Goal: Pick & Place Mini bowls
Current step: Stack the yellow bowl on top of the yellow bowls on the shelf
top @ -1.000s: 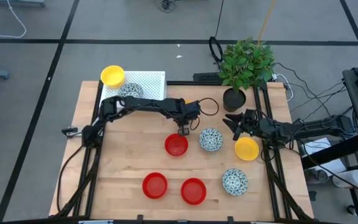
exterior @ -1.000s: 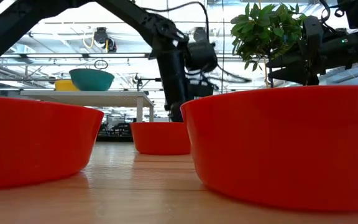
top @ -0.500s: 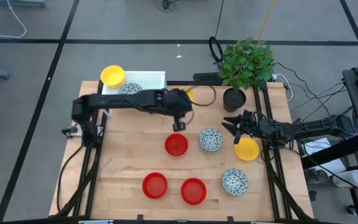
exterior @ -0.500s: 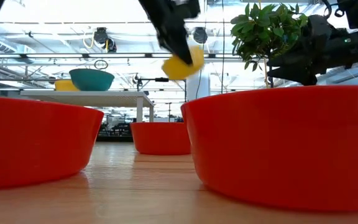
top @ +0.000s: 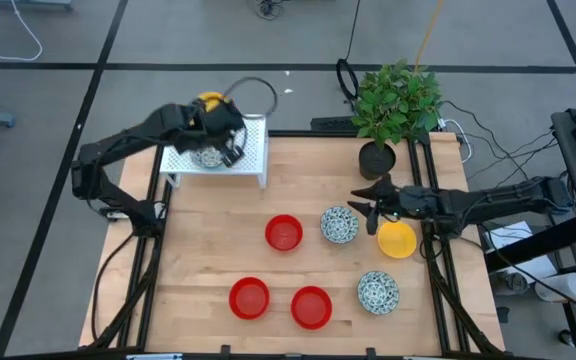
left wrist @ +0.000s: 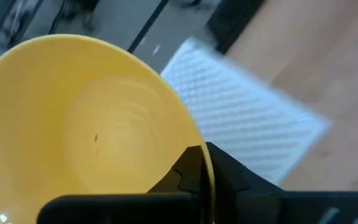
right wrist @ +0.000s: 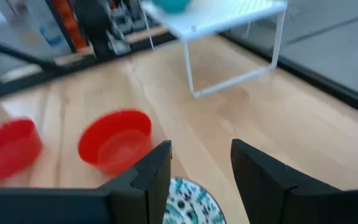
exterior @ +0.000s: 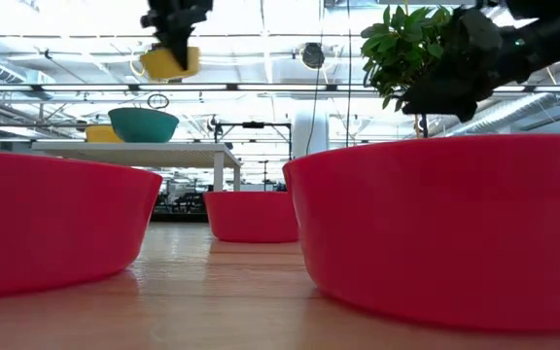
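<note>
My left gripper (top: 216,108) is shut on a glossy yellow mini bowl (exterior: 170,62), high in the air over the white perforated rack (top: 253,150). A speckled bowl (top: 206,156) rests on that rack below it. My right gripper (top: 365,206) is open and hovers just above and beside another speckled bowl (top: 340,224), which stands on the table. Three red bowls (top: 284,232), (top: 249,298), (top: 311,307), a second yellow bowl (top: 397,240) and a further speckled bowl (top: 378,291) also stand on the table. My left gripper holds the yellow bowl by its rim (left wrist: 205,163), pinched with one finger (left wrist: 188,171) inside the bowl and the other outside. The bowl is lifted clear, above the rack, and hangs tilted at the fingers.
A potted plant (top: 376,158) stands at the far edge, close behind my right arm. The rack takes up the far-left corner. Bare wood lies along the left side of the table and between the rack and the red bowls.
My left gripper has risen from near the far red bowl in the table's middle and swung toward the far-left corner, carrying the yellow bowl up to a place over the rack. My right gripper has edged slightly left, toward the speckled bowl.
</note>
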### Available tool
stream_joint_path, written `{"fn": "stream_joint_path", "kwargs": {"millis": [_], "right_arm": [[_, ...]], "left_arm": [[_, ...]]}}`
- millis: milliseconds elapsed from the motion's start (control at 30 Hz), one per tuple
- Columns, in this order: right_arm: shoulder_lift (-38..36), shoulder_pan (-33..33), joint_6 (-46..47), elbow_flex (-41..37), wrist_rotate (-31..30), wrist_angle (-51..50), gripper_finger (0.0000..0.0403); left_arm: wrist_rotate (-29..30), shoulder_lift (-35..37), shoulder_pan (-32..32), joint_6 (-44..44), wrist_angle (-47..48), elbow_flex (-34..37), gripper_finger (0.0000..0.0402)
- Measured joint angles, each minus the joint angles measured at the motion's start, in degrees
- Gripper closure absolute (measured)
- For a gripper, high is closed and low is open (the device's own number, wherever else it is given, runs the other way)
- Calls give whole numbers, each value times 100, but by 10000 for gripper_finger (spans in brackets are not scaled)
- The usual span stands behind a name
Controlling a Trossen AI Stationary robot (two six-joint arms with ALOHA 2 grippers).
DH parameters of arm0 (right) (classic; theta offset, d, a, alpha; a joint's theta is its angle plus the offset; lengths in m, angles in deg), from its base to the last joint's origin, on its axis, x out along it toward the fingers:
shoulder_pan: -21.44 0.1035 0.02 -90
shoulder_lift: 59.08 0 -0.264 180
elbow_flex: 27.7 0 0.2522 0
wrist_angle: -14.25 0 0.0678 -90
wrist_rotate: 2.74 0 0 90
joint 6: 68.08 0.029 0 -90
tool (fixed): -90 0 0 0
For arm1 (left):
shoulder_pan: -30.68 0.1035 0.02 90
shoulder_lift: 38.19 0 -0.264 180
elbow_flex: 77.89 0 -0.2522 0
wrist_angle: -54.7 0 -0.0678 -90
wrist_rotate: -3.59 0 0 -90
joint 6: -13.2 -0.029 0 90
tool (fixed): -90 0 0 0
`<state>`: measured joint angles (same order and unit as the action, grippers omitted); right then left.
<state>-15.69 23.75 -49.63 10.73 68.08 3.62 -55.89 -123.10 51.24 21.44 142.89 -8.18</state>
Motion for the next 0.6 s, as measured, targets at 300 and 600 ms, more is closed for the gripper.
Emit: {"fn": "stream_joint_path", "kwargs": {"millis": [300,600], "right_arm": [[884,0,31,587,6,-284,248],[1191,0,193,728,4,-256,248]], "left_arm": [[-294,-206,1779,-241,789,7,396],[-952,-331,2752,-380,904,390,391]]}}
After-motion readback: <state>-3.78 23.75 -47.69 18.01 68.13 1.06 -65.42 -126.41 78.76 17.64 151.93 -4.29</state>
